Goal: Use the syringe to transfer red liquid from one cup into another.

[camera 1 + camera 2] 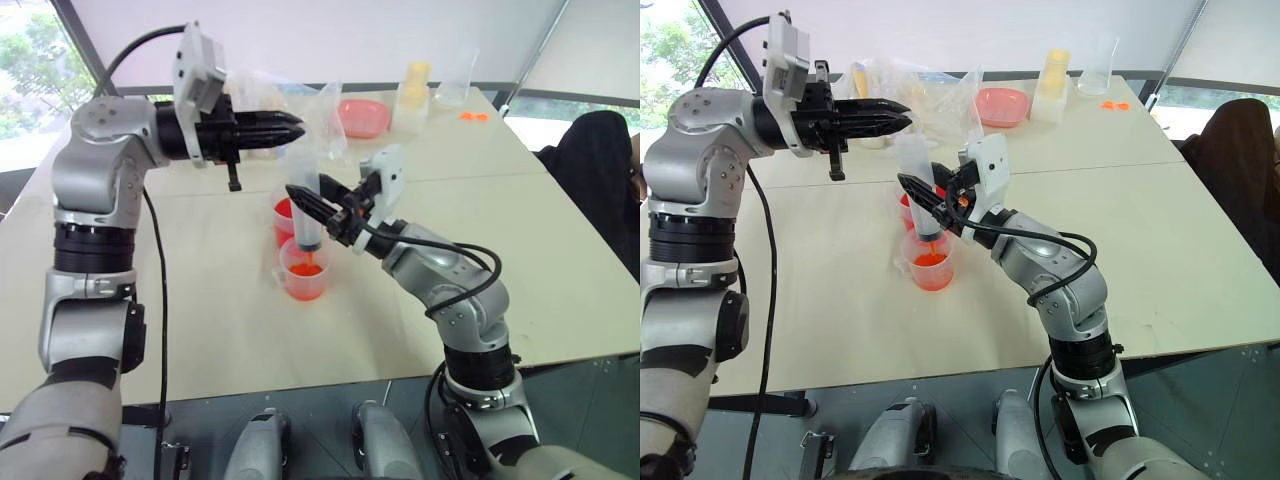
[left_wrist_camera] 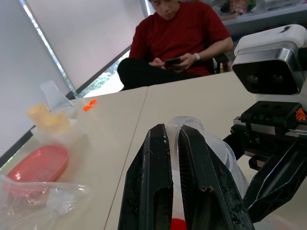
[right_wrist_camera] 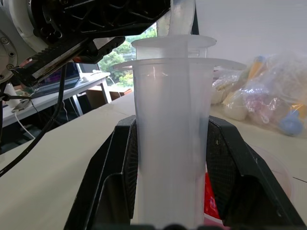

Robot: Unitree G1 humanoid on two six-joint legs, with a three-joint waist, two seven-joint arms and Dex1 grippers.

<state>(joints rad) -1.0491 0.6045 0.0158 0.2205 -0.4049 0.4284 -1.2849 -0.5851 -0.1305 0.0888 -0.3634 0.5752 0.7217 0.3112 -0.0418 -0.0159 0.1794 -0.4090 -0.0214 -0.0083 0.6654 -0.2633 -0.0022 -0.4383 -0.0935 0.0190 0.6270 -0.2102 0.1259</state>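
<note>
My right gripper [image 1: 303,200] is shut on the barrel of the clear syringe [image 1: 303,170], holding it upright; its fingers [image 3: 120,158] flank the barrel [image 3: 172,134]. The syringe's lower end dips into the nearer clear cup [image 1: 318,285], which holds red liquid [image 1: 303,270]. Just behind it stands the other clear cup [image 1: 282,215], also showing red. My left gripper [image 1: 295,126] is shut and points level across the top of the white plunger. Its fingers [image 2: 153,182] lie close together over the plunger; I cannot tell whether they touch it.
At the table's back lie a pink dish [image 1: 362,117], crumpled clear plastic bags [image 1: 315,98], a tub of yellow pieces [image 1: 415,85], a clear beaker [image 1: 457,78] and small orange bits [image 1: 473,117]. A person [image 2: 182,33] sits at the table's right side.
</note>
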